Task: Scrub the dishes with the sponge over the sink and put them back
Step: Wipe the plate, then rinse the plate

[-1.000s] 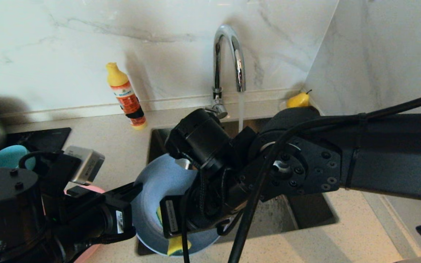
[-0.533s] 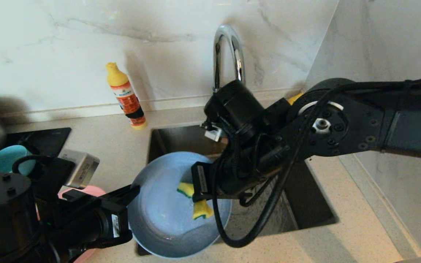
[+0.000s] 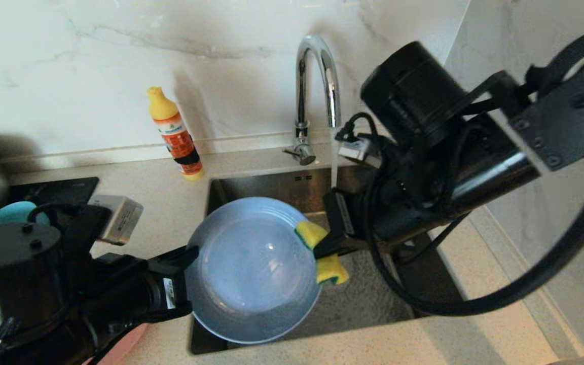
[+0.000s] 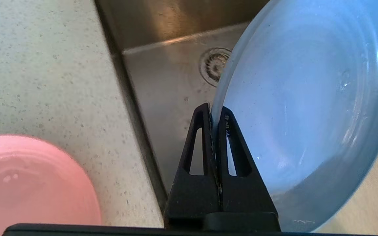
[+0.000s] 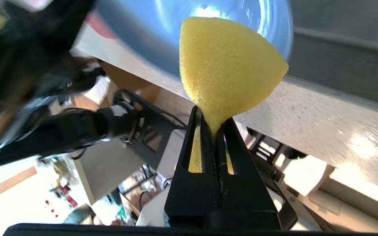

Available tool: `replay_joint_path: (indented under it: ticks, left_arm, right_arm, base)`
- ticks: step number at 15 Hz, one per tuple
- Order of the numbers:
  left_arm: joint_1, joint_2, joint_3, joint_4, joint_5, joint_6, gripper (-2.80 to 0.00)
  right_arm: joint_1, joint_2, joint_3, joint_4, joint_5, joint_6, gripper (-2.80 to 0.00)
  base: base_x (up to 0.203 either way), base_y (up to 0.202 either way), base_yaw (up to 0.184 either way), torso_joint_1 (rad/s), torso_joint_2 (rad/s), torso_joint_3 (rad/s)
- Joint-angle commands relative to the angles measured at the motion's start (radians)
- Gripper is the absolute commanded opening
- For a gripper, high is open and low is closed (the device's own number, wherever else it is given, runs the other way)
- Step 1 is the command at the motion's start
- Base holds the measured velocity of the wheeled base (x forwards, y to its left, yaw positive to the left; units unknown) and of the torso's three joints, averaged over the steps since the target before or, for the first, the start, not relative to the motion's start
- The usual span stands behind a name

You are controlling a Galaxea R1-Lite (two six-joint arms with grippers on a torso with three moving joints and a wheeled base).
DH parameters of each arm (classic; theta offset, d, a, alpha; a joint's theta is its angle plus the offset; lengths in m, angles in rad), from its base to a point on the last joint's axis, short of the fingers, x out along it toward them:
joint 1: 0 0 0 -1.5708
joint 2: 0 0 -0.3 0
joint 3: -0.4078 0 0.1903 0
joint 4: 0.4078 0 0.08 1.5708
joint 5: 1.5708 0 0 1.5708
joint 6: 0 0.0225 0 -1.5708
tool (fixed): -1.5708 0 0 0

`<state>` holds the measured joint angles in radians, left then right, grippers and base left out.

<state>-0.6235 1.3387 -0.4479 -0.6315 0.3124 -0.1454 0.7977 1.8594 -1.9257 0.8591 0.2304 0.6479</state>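
Scrubbing: we clamp the plate (image 3: 254, 268) by its left rim in our left end effector (image 4: 214, 113), tilted over the sink (image 3: 373, 299) so water drains, while our right end effector (image 3: 322, 249) pinches the sponge (image 3: 322, 252) at its right rim.

You have a white marble-veined wall (image 3: 94, 61) behind the speckled beige counter (image 3: 165, 203), with a second marble wall (image 3: 520, 66) meeting it at the corner on the robot's right. Daylight glares off the counter (brightest in the right wrist view). A black hob (image 3: 56, 192) sits inset at left.
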Motion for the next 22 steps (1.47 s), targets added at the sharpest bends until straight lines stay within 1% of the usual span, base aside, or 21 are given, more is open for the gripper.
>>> replay_joint_path:
  ticks: [1,3,5,6,7,9,10,13,15,18,21,22]
  left_arm:
    - [0.019,0.086,-0.045,-0.005,0.015,0.003,-2.8]
    - [0.034,0.159,-0.112,-0.005,0.066,0.005,-2.8]
    - [0.039,0.247,-0.195,-0.006,0.139,0.001,-2.8]
    - [0.04,0.284,-0.231,-0.005,0.153,-0.001,-2.8]
    - [0.04,0.327,-0.263,-0.005,0.16,-0.012,-2.8]
    - [0.04,0.411,-0.333,-0.003,0.162,-0.072,-2.8]
    - [0.04,0.443,-0.36,-0.002,0.159,-0.083,-2.8]
    - [0.034,0.551,-0.462,0.0,0.157,-0.091,-2.8]
    - [0.027,0.617,-0.538,0.009,0.157,-0.092,-2.8]
    - [0.014,0.69,-0.622,0.026,0.161,-0.092,-2.8]
    - [0.007,0.72,-0.706,0.067,0.162,-0.09,-2.8]
    - [-0.008,0.726,-0.727,0.083,0.162,-0.089,-2.8]
  right_arm:
    - [-0.021,-0.119,0.002,0.026,0.004,0.003,-2.8]
    - [-0.04,-0.186,0.011,0.057,0.008,0.002,-2.8]
    - [-0.061,-0.255,0.041,0.076,0.009,0.003,-2.8]
    - [-0.074,-0.29,0.066,0.078,0.012,0.003,-2.8]
    - [-0.092,-0.33,0.105,0.076,0.019,0.003,-2.8]
    - [-0.133,-0.397,0.167,0.073,0.063,0.004,-2.8]
    - [-0.149,-0.425,0.197,0.071,0.085,0.004,-2.8]
    - [-0.22,-0.491,0.292,0.068,0.114,0.003,-2.8]
    - [-0.257,-0.534,0.343,0.065,0.142,0.001,-2.8]
    - [-0.304,-0.576,0.399,0.053,0.17,-0.005,-2.8]
    - [-0.323,-0.606,0.464,-0.009,0.182,-0.007,-2.8]
    - [-0.325,-0.608,0.48,-0.021,0.183,-0.007,-2.8]
  base:
    - [0.0,0.0,0.0,0.0,0.0,0.0]
    - [0.0,0.0,0.0,0.0,0.0,0.0]
    - [0.0,0.0,0.0,0.0,0.0,0.0]
    - [0.0,0.0,0.0,0.0,0.0,0.0]
    - [0.0,0.0,0.0,0.0,0.0,0.0]
    - [0.0,0.0,0.0,0.0,0.0,0.0]
    - [0.0,0.0,0.0,0.0,0.0,0.0]
    - [0.0,0.0,0.0,0.0,0.0,0.0]
    - [0.0,0.0,0.0,0.0,0.0,0.0]
    - [0.0,0.0,0.0,0.0,0.0,0.0]
    - [0.0,0.0,0.0,0.0,0.0,0.0]
    - [0.0,0.0,0.0,0.0,0.0,0.0]
